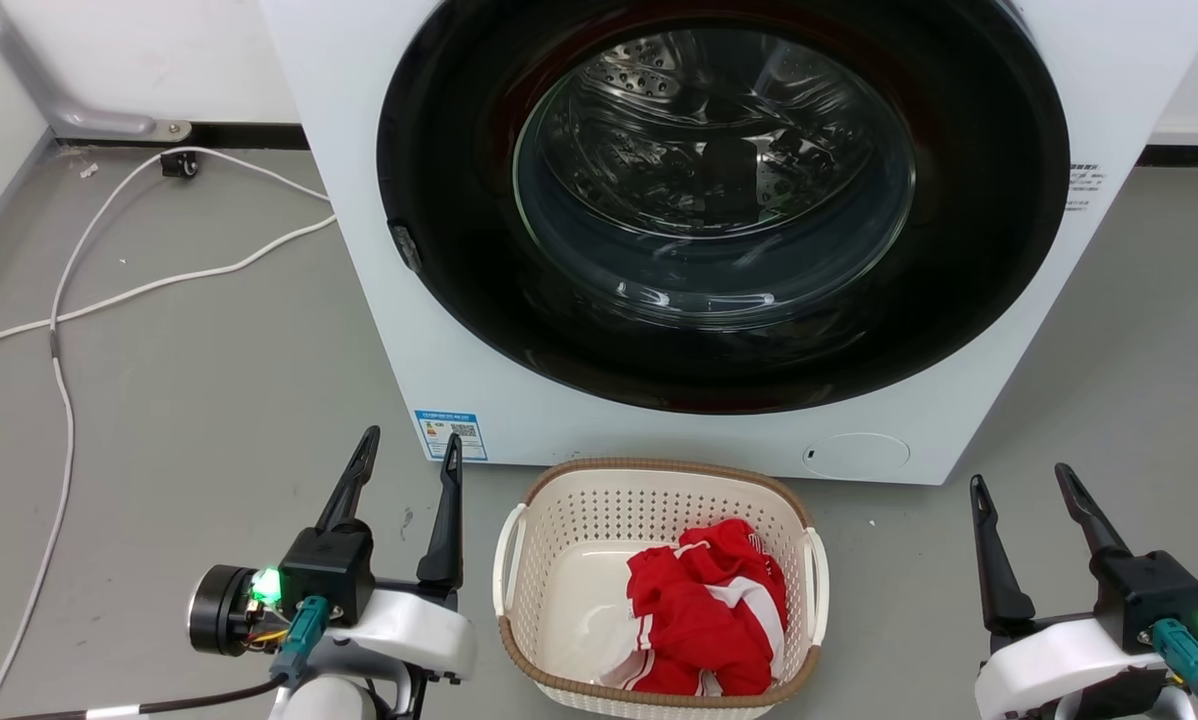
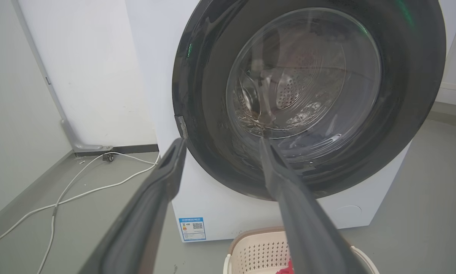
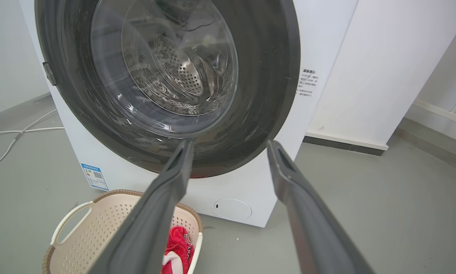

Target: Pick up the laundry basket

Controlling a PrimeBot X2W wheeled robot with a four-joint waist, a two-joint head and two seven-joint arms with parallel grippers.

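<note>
Grey floor [image 1: 209, 380] before the washer [image 1: 459, 330] holds the laundry basket [image 1: 579, 520], lying between the left gripper [image 1: 411, 437] and right gripper [image 1: 1019, 476], nearer the left; both spread, empty.

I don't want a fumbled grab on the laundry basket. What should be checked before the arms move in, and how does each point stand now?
1. Left gripper open, fingers empty: ok.
2. Right gripper open, fingers empty: ok.
3. Laundry basket upright on the floor, between the two grippers: ok.
4. Left handle and right handle uncovered: ok.
5. Red garment inside the basket, clear of both handles: ok.
6. Gap between the basket's far rim and the washer: cannot tell.
</note>
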